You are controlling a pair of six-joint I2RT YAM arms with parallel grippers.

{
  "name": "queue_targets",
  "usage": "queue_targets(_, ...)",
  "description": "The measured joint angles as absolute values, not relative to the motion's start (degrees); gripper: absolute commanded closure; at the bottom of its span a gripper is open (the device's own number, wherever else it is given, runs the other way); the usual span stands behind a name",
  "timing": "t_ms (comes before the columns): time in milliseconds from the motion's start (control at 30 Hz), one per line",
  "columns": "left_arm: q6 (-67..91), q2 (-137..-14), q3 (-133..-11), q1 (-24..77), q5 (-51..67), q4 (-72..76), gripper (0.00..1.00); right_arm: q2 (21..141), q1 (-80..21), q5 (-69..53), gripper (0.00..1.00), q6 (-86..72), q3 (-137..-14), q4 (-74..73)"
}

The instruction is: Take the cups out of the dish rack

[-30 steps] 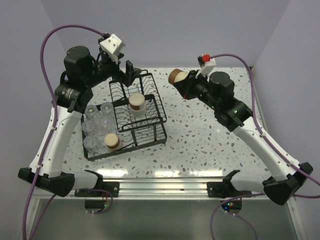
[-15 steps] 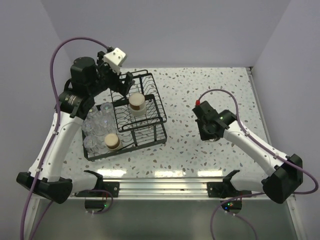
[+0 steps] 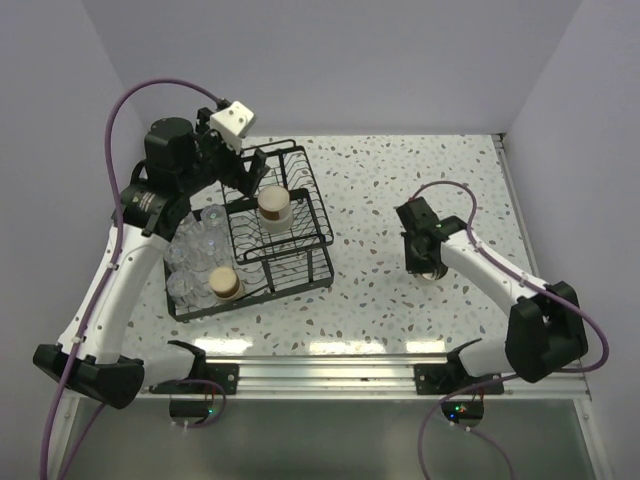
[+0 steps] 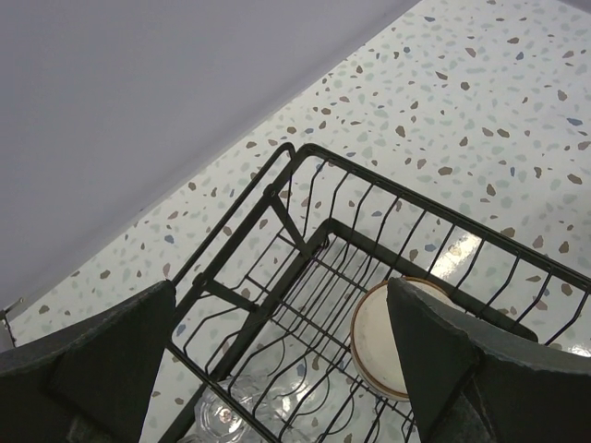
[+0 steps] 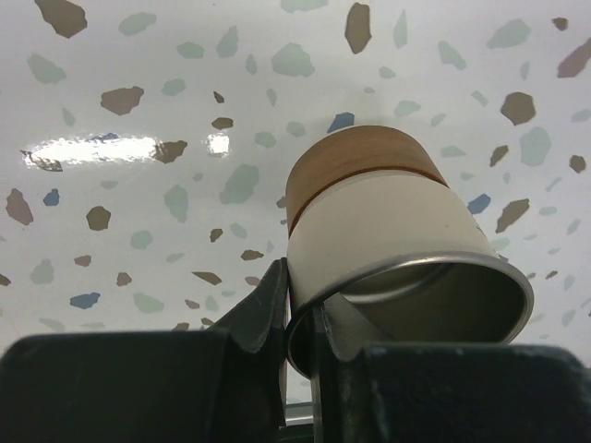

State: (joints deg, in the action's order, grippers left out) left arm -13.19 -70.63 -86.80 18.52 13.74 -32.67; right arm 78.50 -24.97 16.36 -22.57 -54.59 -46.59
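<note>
The right fingers (image 5: 275,300) are almost closed and they pinch the rim of a tan cup (image 5: 369,221) between them. This cup is low over the bench (image 3: 400,180), in the right half, about midway between the far edge and the near edge. Its tan end points to the bench and its open mouth, grey inside, points to the wrist camera. It stands a little tilted. I cannot tell if it touches the bench.

The left fingers (image 3: 252,170) are opened fully and hold nothing. They hang above the far left corner of the dish rack (image 3: 328,240), apart from the wires.

The dish rack stands on the left half of the bench. A second tan cup (image 3: 272,205) sits upside down on the raised wire tier, and a third tan cup (image 3: 225,283) is in the near part of the large basket. Several clear plastic cups (image 3: 195,240) stand close together along the left side of the basket.
</note>
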Motion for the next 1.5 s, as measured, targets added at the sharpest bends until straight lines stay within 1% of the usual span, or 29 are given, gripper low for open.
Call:
queue_targets(200,-13.21,-70.61,-86.35,18.50,14.46,-32.73,0.00,83.53,-23.59,11.20,1.00,-20.80,-54.59,-44.03)
queue_targets(233,-13.30,-70.61,-86.35,18.52,14.74,-32.71,0.00,84.09,-23.33,10.66,0.98,-20.34,-54.76,-44.05)
queue_targets(333,-13.63,-70.61,-86.32,18.52,15.42,-32.75,0.00,84.25,-22.65,9.56,0.80,-19.55,-55.11,-44.10)
queue_targets(367,-13.80,-70.61,-86.32,18.52,15.77,-32.77,0.00,84.38,-22.44,9.32,0.70,-19.38,-55.20,-44.07)
queue_targets(467,-14.41,-70.61,-86.32,18.52,17.32,-32.95,0.00,84.90,-22.31,8.95,0.54,-18.55,-55.68,-44.14)
queue_targets(500,-14.66,-70.61,-86.32,18.52,18.17,-33.19,0.00,85.01,-22.31,8.84,0.45,-18.33,-55.96,-44.29)
queue_targets(533,-14.94,-70.61,-86.30,18.52,19.49,-33.61,0.01,85.08,-22.31,8.71,0.40,-18.20,-56.27,-44.53)
queue_targets(667,-18.13,-70.85,-86.32,18.55,25.30,-36.49,0.00,84.93,-22.33,7.86,0.27,-17.23,-58.19,-45.63)
queue_targets(800,-23.27,-73.54,-87.64,18.85,28.86,-43.29,0.00,82.94,-22.31,7.49,0.19,-16.80,-59.90,-46.70)
queue_targets(833,-23.86,-74.83,-88.42,18.92,29.04,-44.86,0.00,82.06,-22.33,7.49,0.13,-16.78,-60.25,-46.94)
queue_targets(967,-24.93,-78.65,-89.27,19.59,28.27,-48.93,0.00,79.24,-22.31,7.55,0.11,-16.67,-61.28,-47.72)
queue_targets(1000,-24.86,-78.94,-89.10,20.03,27.97,-49.12,0.00,78.94,-22.33,7.55,0.09,-16.64,-61.30,-47.90)
queue_targets(1033,-24.75,-79.00,-88.73,20.58,27.24,-49.04,0.00,78.65,-22.33,7.60,0.02,-16.67,-61.28,-48.16)
queue_targets(1367,-24.62,-80.07,-87.18,23.73,22.41,-48.07,0.00,77.95,-22.33,7.73,0.02,-16.58,-61.28,-48.90)
queue_targets(1433,-24.64,-80.97,-86.54,24.12,21.69,-48.07,0.06,77.52,-22.33,7.75,0.02,-16.58,-61.28,-48.90)
queue_targets(1467,-24.62,-81.47,-86.28,24.18,21.19,-48.14,0.19,77.36,-22.33,7.75,0.02,-16.58,-61.28,-48.86)
queue_targets(1500,-24.38,-81.84,-86.19,24.25,20.97,-48.18,0.27,77.25,-22.33,7.75,0.02,-16.58,-61.28,-48.88)
